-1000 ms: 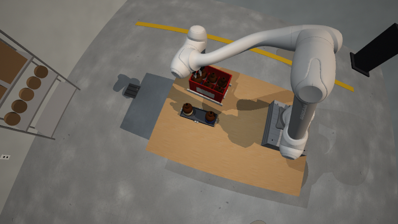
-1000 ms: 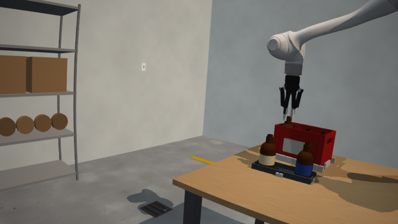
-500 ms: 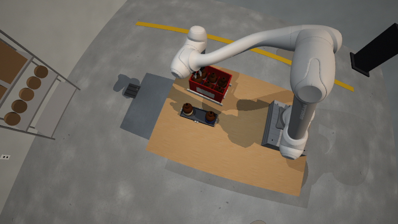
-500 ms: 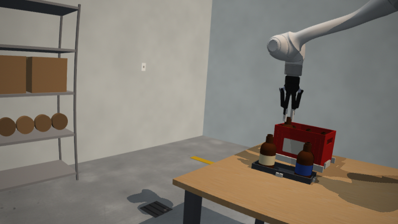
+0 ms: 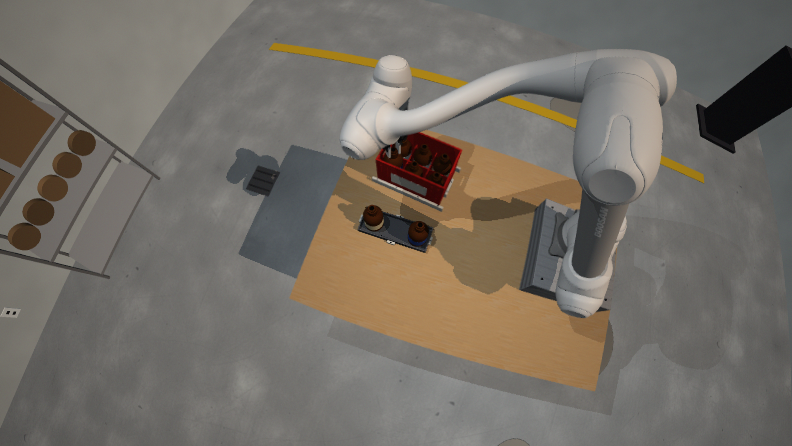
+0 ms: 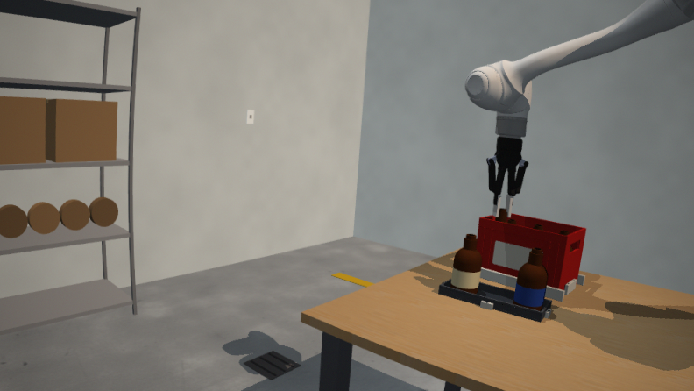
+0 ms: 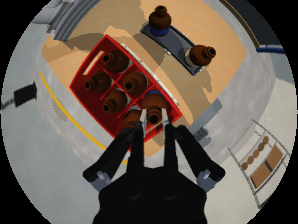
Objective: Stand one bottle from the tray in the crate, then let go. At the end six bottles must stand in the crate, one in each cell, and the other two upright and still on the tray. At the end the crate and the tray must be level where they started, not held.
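Note:
A red crate (image 5: pixel 414 190) (image 6: pixel 531 243) (image 7: pixel 83 74) stands on the wooden table (image 5: pixel 421 310) (image 6: pixel 436 335) with brown bottles in its cells. My gripper (image 5: pixel 394 150) (image 6: pixel 502 209) (image 7: pixel 154 114) hangs straight down over the crate's left corner cell. It is shut on the neck of a brown bottle (image 6: pixel 502 215) (image 7: pixel 153 104). That bottle's body is down in the cell and its neck stands a little higher than the other bottle tops. A dark tray (image 5: pixel 395 226) (image 6: pixel 496 295) (image 7: pixel 174 36) in front of the crate holds a cream-labelled bottle (image 5: pixel 372 217) (image 6: pixel 467 264) and a blue-labelled bottle (image 5: pixel 418 232) (image 6: pixel 530 282), both upright.
The arm's base (image 5: pixel 581 260) stands at the table's right side. A metal shelf (image 6: pixel 73 159) (image 5: pixel 49 182) with boxes and rolls stands far left. A floor grate (image 6: pixel 271 364) (image 5: pixel 262 180) and a yellow floor line (image 5: pixel 332 55) lie off the table.

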Motion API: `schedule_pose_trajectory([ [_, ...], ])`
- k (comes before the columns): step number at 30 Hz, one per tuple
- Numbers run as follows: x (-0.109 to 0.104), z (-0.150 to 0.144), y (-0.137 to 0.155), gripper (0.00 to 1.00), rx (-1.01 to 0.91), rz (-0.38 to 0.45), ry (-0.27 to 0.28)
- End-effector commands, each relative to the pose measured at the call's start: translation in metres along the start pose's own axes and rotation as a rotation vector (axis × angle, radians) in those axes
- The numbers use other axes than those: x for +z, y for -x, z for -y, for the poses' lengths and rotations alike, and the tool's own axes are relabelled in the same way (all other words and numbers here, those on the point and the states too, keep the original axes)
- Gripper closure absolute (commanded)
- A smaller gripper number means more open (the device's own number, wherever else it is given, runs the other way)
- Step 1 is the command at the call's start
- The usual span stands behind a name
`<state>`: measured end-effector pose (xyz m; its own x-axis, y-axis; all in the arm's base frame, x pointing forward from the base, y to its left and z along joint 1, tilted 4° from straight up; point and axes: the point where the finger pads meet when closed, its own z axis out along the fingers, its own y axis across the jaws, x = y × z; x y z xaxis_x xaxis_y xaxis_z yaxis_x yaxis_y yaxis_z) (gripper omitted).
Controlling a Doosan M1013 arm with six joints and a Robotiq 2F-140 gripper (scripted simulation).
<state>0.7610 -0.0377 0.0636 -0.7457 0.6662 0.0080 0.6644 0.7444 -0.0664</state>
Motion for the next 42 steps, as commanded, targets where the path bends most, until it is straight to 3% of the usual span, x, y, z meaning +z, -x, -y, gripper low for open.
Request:
schedule_pose_trajectory([
  [1, 0.001, 0.000, 0.000, 1.00, 0.000, 0.000, 0.000],
  [15, 0.017, 0.000, 0.000, 1.00, 0.000, 0.000, 0.000],
  [42, 0.023, 0.000, 0.000, 1.00, 0.000, 0.000, 0.000],
])
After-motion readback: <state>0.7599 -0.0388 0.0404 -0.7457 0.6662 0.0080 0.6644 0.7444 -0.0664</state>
